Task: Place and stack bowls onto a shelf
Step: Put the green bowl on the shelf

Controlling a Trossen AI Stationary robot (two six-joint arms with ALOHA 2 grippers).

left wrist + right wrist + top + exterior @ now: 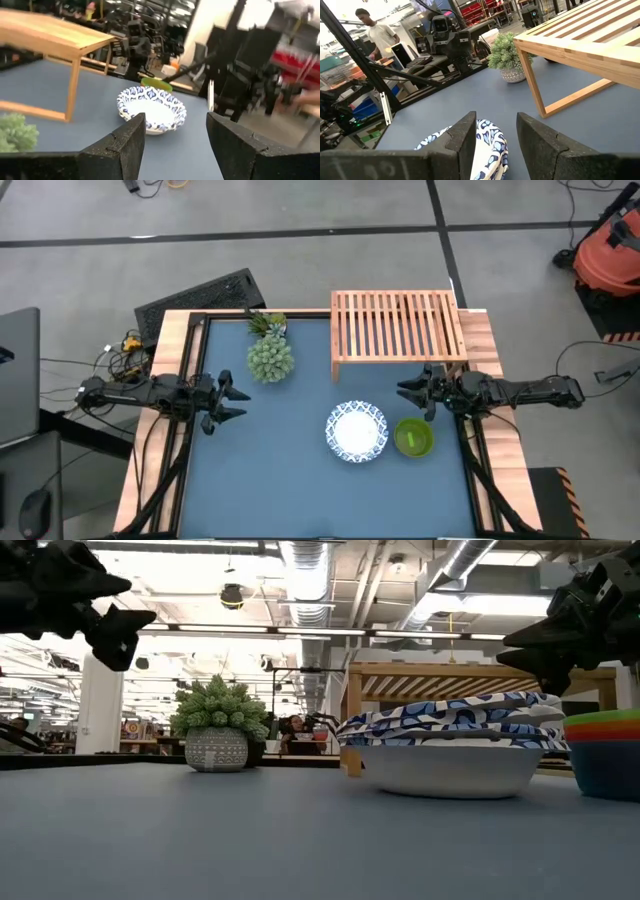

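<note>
Right pincer (413, 399) nearer arm, jaws apart, empty, hovering just shelf-side of lime bowl stack (413, 437). White patterned bowls (356, 431) beside lime stack, away from right arm. Shelf (397, 326) bare (nothing stacked yet). Left pincer (232, 402) open, far across surface.

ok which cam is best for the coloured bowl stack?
Low view: the stack shows side-on at the picture's edge, with lime, orange-red and blue layers. High view shows only the lime top. Left wrist catches a green rim behind the white bowl. Right wrist misses it.
</note>
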